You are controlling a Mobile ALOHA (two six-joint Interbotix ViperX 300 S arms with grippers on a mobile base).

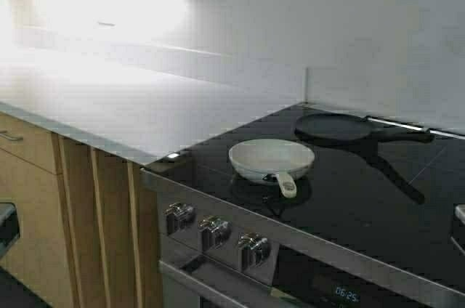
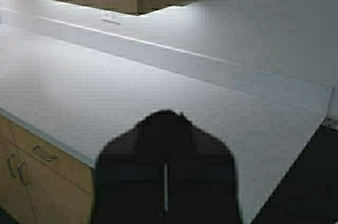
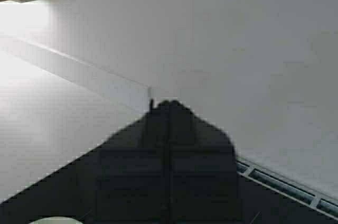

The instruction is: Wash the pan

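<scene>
The pan (image 1: 271,157), small, round and cream-white, sits on the black glass cooktop (image 1: 349,206) near its front left. Its short cream handle (image 1: 285,184) points toward the stove front. A sliver of its rim shows in the right wrist view (image 3: 53,220). My left gripper (image 2: 166,114) is shut and empty, held above the white counter, far left of the pan. My right gripper (image 3: 170,102) is shut and empty, above the cooktop and facing the back wall. In the high view only small parts of the arms show at the left and right edges.
A flat black griddle pan (image 1: 336,126) with a long black handle lies behind the cream pan. The white counter (image 1: 123,101) stretches left of the stove. Stove knobs (image 1: 214,229) line the front panel. Wooden cabinets (image 1: 43,199) stand below the counter.
</scene>
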